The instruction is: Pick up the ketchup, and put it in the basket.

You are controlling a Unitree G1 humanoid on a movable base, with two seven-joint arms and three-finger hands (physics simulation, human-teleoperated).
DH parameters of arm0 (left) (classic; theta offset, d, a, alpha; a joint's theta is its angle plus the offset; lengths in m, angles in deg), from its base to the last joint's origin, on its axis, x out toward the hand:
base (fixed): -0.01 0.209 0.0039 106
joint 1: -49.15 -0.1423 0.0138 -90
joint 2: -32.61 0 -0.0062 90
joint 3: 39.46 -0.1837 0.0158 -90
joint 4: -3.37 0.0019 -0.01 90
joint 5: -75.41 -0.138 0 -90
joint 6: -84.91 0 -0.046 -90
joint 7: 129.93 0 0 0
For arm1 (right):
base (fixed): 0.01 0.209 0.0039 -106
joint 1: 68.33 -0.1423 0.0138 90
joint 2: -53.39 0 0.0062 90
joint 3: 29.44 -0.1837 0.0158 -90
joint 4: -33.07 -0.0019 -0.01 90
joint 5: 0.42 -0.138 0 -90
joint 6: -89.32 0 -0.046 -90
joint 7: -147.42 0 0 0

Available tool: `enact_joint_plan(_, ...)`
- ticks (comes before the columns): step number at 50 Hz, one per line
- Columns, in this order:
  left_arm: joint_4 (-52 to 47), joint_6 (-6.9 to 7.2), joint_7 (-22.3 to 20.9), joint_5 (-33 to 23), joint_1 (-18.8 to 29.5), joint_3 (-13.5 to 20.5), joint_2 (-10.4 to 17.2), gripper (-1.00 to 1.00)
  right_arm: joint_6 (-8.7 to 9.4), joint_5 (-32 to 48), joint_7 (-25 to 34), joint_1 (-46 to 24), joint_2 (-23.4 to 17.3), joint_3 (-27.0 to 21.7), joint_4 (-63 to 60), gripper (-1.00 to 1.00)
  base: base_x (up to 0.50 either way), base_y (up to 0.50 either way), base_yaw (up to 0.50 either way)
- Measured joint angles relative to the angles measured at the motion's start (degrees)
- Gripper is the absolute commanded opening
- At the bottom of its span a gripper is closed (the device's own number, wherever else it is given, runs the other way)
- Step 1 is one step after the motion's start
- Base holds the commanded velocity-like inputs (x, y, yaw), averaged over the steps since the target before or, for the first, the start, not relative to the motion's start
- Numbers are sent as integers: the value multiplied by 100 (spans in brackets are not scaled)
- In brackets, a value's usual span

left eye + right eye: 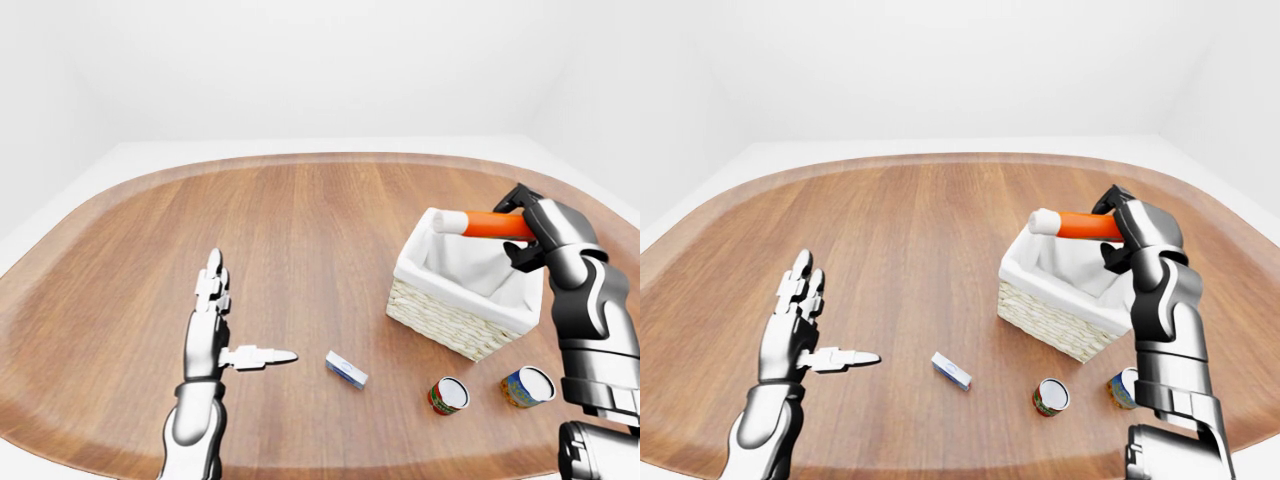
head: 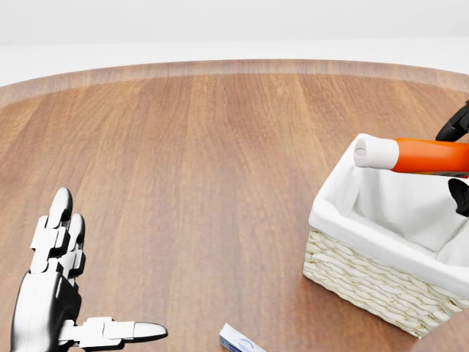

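Your right hand (image 1: pixel 1127 232) grips the ketchup (image 1: pixel 1076 225), held nearly level over the basket (image 1: pixel 1055 300), white cap toward the view's left. Your left hand (image 1: pixel 800 330) hovers open above the table (image 1: pixel 920 240), fingers spread. Below the basket lie a small box (image 1: pixel 951 370) and two cans (image 1: pixel 1049 397), the right one (image 1: pixel 1121 387) apparently partly hidden by your forearm.
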Motion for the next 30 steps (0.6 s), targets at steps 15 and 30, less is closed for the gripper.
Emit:
enact_joint_plan(15, 53, -43, 33, -25, -5, -58, 9, 100, 0, -192, -368, 19, -103, 0, 596, -100, 0, 0, 0)
enact_joint_plan(30, 14, -60, 29, -21, -51, -83, 12, 100, 0, -367, -777, -82, -105, 132, 1266, -100, 0, 0, 0)
